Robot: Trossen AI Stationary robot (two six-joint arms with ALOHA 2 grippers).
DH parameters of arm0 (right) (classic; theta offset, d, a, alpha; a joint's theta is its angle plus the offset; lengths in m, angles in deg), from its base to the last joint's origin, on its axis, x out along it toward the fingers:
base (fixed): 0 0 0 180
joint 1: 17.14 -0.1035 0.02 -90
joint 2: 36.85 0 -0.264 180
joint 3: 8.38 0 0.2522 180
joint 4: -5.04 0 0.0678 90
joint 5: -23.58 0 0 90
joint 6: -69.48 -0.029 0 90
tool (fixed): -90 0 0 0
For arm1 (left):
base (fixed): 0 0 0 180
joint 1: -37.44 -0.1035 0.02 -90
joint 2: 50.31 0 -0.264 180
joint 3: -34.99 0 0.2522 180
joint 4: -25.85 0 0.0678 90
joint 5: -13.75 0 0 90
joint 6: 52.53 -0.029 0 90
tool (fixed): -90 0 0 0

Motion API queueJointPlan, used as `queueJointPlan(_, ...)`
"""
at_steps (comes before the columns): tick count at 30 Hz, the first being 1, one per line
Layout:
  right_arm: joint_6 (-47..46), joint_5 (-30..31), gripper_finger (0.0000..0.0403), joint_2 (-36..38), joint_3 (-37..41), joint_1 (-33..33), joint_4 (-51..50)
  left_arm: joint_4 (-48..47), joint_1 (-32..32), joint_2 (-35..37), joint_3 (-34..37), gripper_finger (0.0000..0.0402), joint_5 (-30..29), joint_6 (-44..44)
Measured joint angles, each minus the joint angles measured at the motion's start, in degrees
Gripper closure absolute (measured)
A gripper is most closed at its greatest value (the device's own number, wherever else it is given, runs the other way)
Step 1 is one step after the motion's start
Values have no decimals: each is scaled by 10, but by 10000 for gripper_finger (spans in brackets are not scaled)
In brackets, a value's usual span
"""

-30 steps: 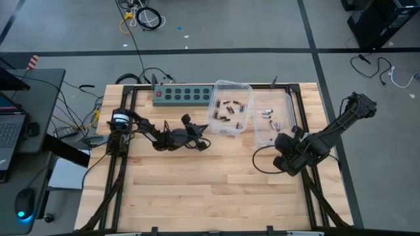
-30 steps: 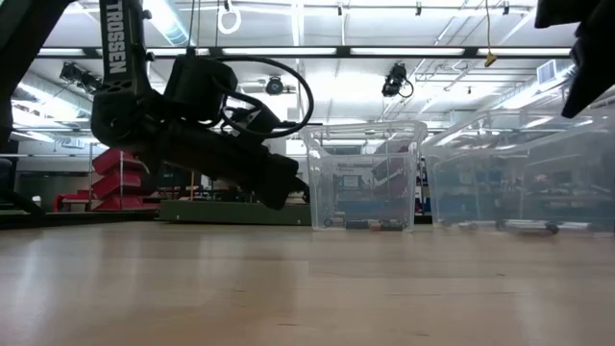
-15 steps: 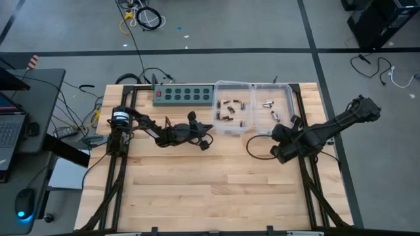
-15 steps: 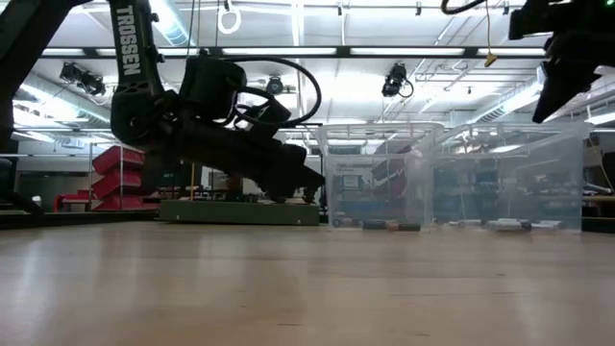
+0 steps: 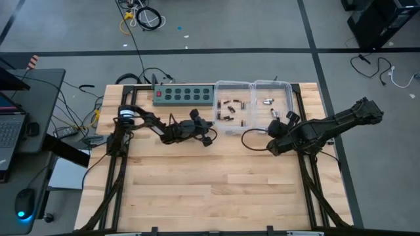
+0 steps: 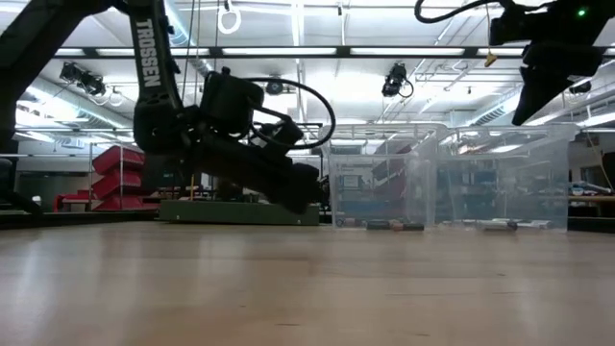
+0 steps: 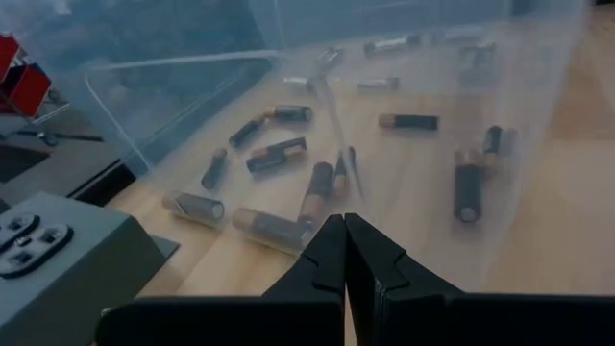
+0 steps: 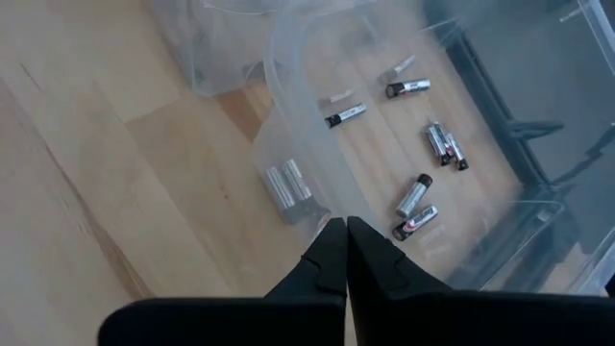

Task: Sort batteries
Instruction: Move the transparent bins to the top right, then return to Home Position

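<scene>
Since the batteries (image 5: 230,110) already lie split between two clear bins, the darker cells in the left bin (image 5: 231,86) and the silvery ones (image 8: 418,197) in the right bin (image 5: 272,84), the sorting looks finished or nearly so. Both bins sit side by side at the table's far edge, next to the green power strip (image 5: 184,96). Each arm points at the near wall of its own bin: the left gripper (image 7: 344,252) and right gripper (image 8: 344,252) have fingers pressed together, holding nothing.

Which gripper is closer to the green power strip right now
Left. The left gripper sits just in front of the green power strip's right end; the right gripper is farther off, just in front of the right clear bin.
</scene>
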Motion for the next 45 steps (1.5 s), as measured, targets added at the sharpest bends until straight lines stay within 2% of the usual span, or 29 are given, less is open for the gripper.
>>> queueJointPlan(10, -26, -6, 403, 0, 0, -9, -12, 42, -4, -41, -27, 401, 17, 33)
queueJointPlan(16, -52, -8, 403, 0, 0, -28, -10, 42, -5, -41, -28, 401, -35, 22)
queueJointPlan(20, -66, -11, 403, 0, 0, -54, 14, 51, -5, -41, -10, 401, -42, 22)
queueJointPlan(22, -72, -11, 403, 0, 0, -71, 37, 69, 0, -41, 5, 401, -65, 31)
queueJointPlan(25, -78, -10, 403, 0, 0, -101, 89, 138, 23, -41, 50, 401, -123, 48)
queueJointPlan(27, -61, 9, 403, 0, 0, -125, 141, 240, 49, -40, 91, 401, -132, 33)
queueJointPlan(28, -42, 27, 403, 0, 0, -136, 174, 273, 64, -38, 111, 401, -130, 20)
queueJointPlan(32, 96, 114, 403, 0, 10, -160, 361, 274, 114, -4, 139, 401, -118, -5)
queueJointPlan(35, 244, 119, 403, -2, 31, -153, 522, 271, 145, 4, 143, 401, -89, -15)
queueJointPlan(37, 338, 103, 403, -2, 47, -144, 625, 275, 164, 16, 136, 401, -63, -38)
queueJointPlan(40, 447, 39, 403, -2, 71, -126, 753, 275, 188, 37, 127, 401, -39, -93)
queueJointPlan(45, 539, -80, 403, -2, 97, -83, 889, 275, 212, 110, 120, 401, -36, -173)
